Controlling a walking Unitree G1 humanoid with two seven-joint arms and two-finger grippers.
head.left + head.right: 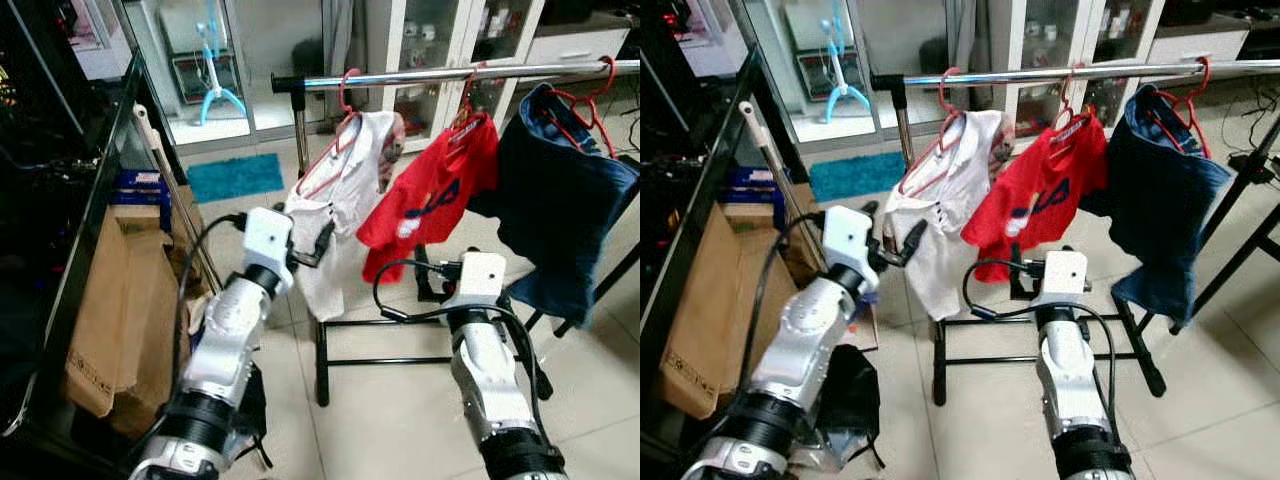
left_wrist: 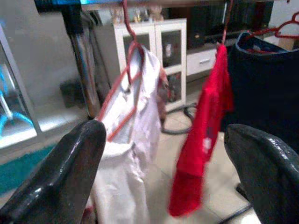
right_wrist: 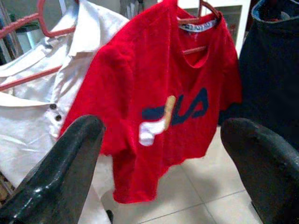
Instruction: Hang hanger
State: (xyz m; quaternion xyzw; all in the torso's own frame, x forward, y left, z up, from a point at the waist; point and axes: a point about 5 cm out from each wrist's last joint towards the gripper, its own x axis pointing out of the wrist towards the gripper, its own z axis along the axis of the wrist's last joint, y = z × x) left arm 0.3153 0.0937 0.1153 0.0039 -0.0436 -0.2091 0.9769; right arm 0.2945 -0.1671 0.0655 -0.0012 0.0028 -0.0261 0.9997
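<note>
Chrome rail (image 1: 450, 75) carries three red hangers. White shirt (image 1: 345, 200) on its hanger (image 1: 345, 95) at the rail's left end, red tee (image 1: 430, 195) in the middle, navy garment (image 1: 560, 200) to the right. All hooks appear seated on the rail.

Left tool (image 2: 163, 177): fingers spread wide, empty, just beside the white shirt's lower edge. Right tool (image 3: 163, 163): also spread wide, empty, facing the red tee.

Risks, as judged: a finger snagging the white cloth on withdrawal could drag the hook off the open rail end. The navy garment hangs lopsided and could slide.

Brown cardboard box (image 1: 120, 310) on the floor at left; contents not visible.
</note>
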